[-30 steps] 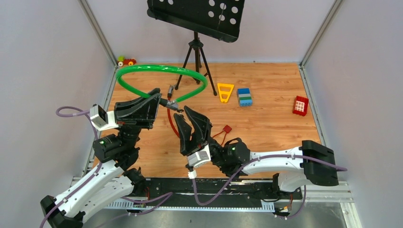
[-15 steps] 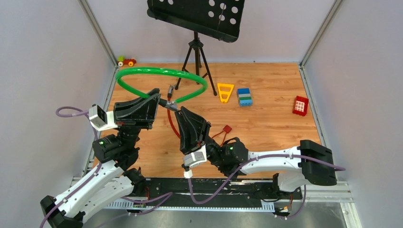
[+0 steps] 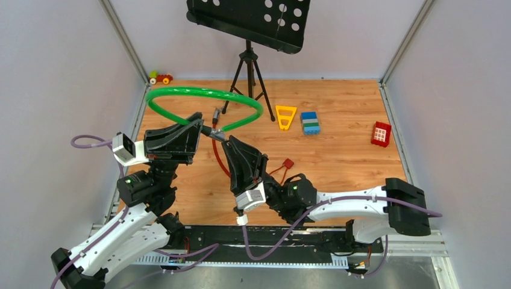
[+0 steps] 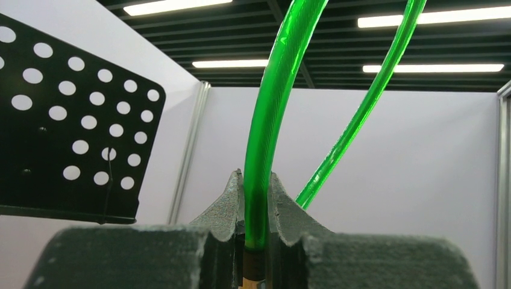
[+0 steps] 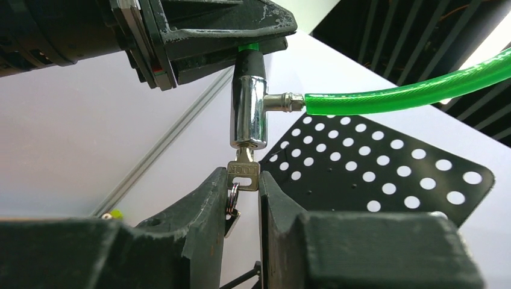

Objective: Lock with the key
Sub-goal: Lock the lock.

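Note:
A green cable lock (image 3: 205, 91) loops above the wooden table. My left gripper (image 3: 202, 126) is shut on the green cable (image 4: 260, 180) just above its chrome lock cylinder (image 5: 249, 117). The cable's other end plugs into the cylinder's side. The small silvery key (image 5: 244, 173) sticks out of the cylinder's bottom. My right gripper (image 5: 244, 180) sits right under it, its jaws pressed on both edges of the key's head. A key ring (image 5: 232, 201) with a second small key hangs between the jaws. In the top view the right gripper (image 3: 228, 142) meets the left one.
A black music stand on a tripod (image 3: 248, 72) stands at the back. A red cable (image 3: 218, 158) and a red tag (image 3: 288, 163) lie under the right arm. A yellow triangle (image 3: 285, 115), blue-green block (image 3: 310, 122), red block (image 3: 381, 133) and small toy (image 3: 160, 77) lie around.
My right gripper's fingers, partly open a second ago, have closed on the key. The left gripper has held still with the cable.

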Robot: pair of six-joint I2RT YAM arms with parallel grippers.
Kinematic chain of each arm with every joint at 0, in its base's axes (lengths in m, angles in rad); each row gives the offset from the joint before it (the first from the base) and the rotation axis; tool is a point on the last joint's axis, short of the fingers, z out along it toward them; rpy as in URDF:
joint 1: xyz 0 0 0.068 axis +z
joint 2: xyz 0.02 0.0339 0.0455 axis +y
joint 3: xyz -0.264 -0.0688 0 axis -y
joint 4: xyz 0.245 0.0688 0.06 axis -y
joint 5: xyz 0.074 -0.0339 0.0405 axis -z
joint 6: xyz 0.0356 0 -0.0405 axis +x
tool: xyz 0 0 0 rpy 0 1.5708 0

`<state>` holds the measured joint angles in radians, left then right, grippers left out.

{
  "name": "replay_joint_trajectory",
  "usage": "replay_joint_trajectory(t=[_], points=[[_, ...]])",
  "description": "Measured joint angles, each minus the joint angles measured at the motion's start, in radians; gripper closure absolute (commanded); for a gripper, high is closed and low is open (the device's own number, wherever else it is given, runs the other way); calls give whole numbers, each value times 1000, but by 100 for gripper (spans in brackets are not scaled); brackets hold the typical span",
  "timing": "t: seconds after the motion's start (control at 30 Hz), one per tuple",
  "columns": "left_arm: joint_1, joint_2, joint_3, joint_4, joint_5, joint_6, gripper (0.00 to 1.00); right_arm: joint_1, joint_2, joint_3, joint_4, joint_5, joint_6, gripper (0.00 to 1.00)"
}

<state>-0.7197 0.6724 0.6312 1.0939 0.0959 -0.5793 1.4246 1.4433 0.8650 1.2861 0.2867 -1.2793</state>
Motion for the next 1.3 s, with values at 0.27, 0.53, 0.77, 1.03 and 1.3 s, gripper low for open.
replay_joint_trajectory(t=[0.27, 0.53, 0.77, 1.03, 1.3], points=[[-3, 0, 0, 25, 21, -33, 100, 0, -194, 8, -346, -87, 196, 93], [-5, 24, 5, 56, 62, -64, 100, -30, -274, 12, -484, -172, 379, 93], [-5, 54, 24, 84, 93, -87, 100, -65, -306, 31, -549, -223, 546, 93], [-5, 64, 32, 98, 136, -97, 100, -145, -344, 42, -606, -331, 800, 93], [-5, 77, 37, 105, 163, -100, 100, -264, -355, 58, -639, -494, 1106, 97]])
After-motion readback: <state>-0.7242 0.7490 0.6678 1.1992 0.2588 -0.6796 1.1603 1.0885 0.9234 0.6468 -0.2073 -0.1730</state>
